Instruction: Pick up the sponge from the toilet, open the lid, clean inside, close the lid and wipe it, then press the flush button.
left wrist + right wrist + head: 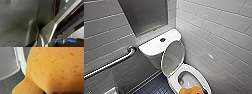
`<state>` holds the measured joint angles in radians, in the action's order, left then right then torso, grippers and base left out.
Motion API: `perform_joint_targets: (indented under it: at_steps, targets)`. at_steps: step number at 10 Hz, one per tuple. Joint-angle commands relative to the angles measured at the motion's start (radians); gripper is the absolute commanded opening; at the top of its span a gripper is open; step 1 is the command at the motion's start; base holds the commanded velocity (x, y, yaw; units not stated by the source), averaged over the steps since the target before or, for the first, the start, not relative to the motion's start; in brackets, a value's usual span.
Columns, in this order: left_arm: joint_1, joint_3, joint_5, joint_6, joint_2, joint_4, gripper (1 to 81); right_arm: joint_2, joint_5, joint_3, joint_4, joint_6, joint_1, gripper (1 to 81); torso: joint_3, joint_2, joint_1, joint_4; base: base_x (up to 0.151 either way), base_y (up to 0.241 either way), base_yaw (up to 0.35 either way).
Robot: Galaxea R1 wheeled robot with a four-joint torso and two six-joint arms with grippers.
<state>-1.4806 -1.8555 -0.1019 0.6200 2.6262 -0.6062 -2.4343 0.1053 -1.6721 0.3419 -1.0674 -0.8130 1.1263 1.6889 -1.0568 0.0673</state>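
The white toilet (156, 47) stands in the corner, its flush button (162, 39) in the middle of the tank top. The lid (172, 58) is raised and leans back against the tank, leaving the bowl (190, 79) uncovered. The orange sponge (191, 90) hangs over the near rim of the bowl at the lower edge of the head view. In the right wrist view the sponge (53, 69) sits very close to the camera, with my right gripper shut on it. A strip of the white toilet edge (21, 60) shows beside it. My left gripper is open with nothing in it.
A metal grab bar (111, 63) runs along the grey tiled wall to the left of the tank. White tiled wall (219, 32) is close on the toilet's right. Dark floor tiles (156, 87) lie to the left of the bowl.
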Motion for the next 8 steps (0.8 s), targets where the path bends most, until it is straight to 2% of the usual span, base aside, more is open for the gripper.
perform_joint_targets:
  at_steps: [1, 5, 8]
  targets:
    - [-0.025, 0.036, 0.102, 0.003, -0.017, 0.009, 81.1, 0.108, -0.01, 0.06, 0.017, 0.003, -0.01, 1.0, 0.0, 0.0, 0.0, 0.0, 0.0, 0.0, 0.0]
    - [-0.025, 0.038, 0.102, 0.004, -0.009, 0.014, 81.1, 0.3, 0.079, 0.149, 0.017, 0.003, -0.081, 1.0, 0.0, 0.0, 0.0, 0.0, 0.0, 0.0, 0.0]
    - [-0.025, 0.036, 0.102, 0.004, -0.007, 0.016, 81.1, 0.407, 0.103, 0.203, 0.017, 0.004, -0.127, 1.0, 0.0, 0.0, 0.0, 0.0, 0.0, 0.0, 0.0]
